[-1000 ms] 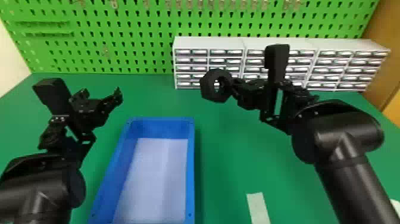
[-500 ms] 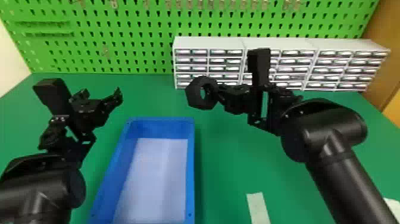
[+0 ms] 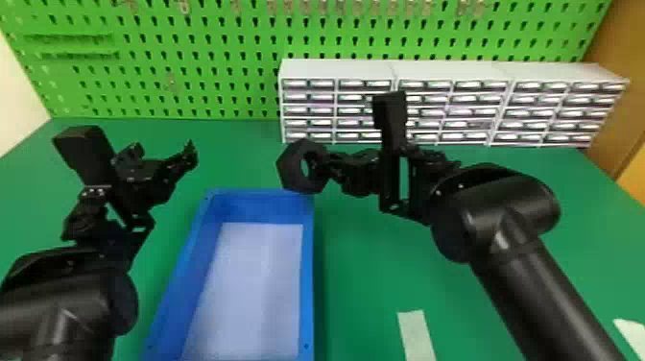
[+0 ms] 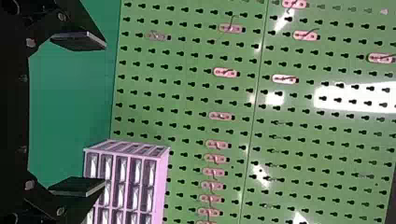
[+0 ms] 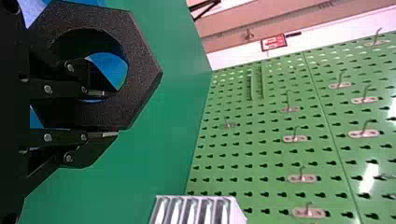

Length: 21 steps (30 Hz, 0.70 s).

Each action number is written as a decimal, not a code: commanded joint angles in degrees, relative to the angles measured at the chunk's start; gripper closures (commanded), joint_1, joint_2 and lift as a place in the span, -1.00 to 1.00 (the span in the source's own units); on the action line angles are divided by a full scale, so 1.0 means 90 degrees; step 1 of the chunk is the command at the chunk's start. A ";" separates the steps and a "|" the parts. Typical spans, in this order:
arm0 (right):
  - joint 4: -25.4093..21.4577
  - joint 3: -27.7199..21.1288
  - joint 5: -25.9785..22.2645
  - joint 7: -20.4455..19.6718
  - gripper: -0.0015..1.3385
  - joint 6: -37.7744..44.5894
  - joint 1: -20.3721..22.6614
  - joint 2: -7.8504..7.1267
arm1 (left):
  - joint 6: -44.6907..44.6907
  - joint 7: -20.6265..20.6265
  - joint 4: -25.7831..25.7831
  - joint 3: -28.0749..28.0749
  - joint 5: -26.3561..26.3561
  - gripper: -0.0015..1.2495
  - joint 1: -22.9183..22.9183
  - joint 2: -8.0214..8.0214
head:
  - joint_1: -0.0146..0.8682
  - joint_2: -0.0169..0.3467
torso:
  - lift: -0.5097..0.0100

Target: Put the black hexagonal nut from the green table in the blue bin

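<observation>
Blue bin holds white sheet; right claw clamped on black nut, left claw apart

Black arms — glossy, rounded casings, flat fingers (round pale screws behind).

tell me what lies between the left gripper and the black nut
In the head view, bare green table shows between the left gripper and the black nut; the far rim of the blue bin runs just below that stretch.

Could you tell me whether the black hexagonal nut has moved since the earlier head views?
Yes: the nut has moved left, towards the far right corner of the blue bin.
</observation>
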 commanded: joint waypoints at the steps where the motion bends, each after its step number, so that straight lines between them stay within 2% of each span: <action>1: 0.0205 0.0185 -0.0136 0.0032 0.69 -0.0002 -0.0059 0.0002 | 0.0000 0.0000 0.0000 -0.0001 0.0000 -0.61 0.0000 -0.0017 | 0.59 -0.63 | 0.59; 8: 0.0537 0.0478 -0.0233 0.0207 0.69 0.0037 -0.0196 0.0002 | 0.0000 0.0000 0.0000 -0.0001 -0.0010 -0.61 0.0000 -0.0017 | 0.59 -0.63 | 0.59; 21: 0.0986 0.0888 -0.0370 0.0246 0.69 -0.0002 -0.0323 0.0041 | 0.0000 0.0000 0.0010 -0.0011 -0.0029 -0.61 0.0000 -0.0017 | 0.59 -0.63 | 0.59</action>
